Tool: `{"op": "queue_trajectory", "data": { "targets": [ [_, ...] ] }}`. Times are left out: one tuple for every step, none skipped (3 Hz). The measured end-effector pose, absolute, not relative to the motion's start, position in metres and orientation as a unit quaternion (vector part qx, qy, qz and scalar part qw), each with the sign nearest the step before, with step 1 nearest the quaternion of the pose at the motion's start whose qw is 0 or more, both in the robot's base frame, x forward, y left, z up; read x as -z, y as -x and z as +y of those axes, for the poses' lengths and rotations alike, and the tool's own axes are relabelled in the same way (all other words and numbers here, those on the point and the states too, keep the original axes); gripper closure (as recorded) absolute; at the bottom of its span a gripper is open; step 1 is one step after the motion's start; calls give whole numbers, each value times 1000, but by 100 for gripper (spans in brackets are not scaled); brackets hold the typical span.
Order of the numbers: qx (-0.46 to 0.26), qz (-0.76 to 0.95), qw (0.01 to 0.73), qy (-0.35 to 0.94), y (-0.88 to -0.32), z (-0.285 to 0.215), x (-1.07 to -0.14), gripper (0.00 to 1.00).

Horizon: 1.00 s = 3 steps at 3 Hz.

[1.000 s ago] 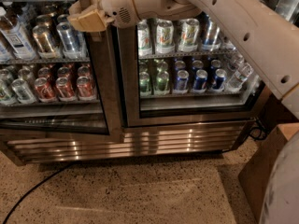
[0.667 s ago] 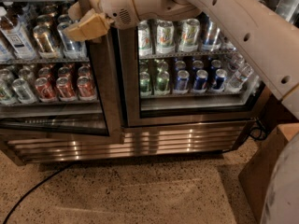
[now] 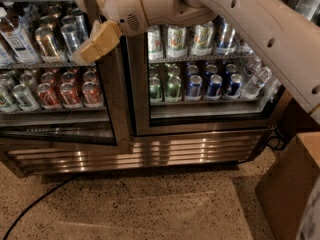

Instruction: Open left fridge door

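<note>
Beige, blocky end effector [image 3: 95, 44] on a white arm, up at the top right corner of the tall glass-paned, steel-framed left fridge door [image 3: 116, 104]; spread wide open. Door on the left half of the wide stainless-steel fridge [image 3: 200, 149], seemingly swung slightly outward at its right edge, red and silver cans behind the glass. Twin glass door [image 3: 210, 116] to the right. Black cable [image 3: 35, 206] across the speckled floor [image 3: 150, 204].

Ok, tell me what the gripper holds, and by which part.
Cannot be told: the gripper lies at the right frame edge of the left fridge door.
</note>
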<state>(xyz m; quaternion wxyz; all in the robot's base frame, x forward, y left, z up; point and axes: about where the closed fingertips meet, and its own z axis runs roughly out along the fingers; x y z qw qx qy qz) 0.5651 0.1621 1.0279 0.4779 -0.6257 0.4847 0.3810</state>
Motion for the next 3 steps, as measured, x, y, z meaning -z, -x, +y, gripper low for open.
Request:
{"op": "queue_trajectory", "data": {
  "targets": [
    [-381, 485, 478, 626, -565, 162, -1028, 0],
    [-387, 476, 474, 632, -551, 163, -1030, 19],
    [-387, 475, 474, 632, -549, 161, -1030, 42]
  ]
}}
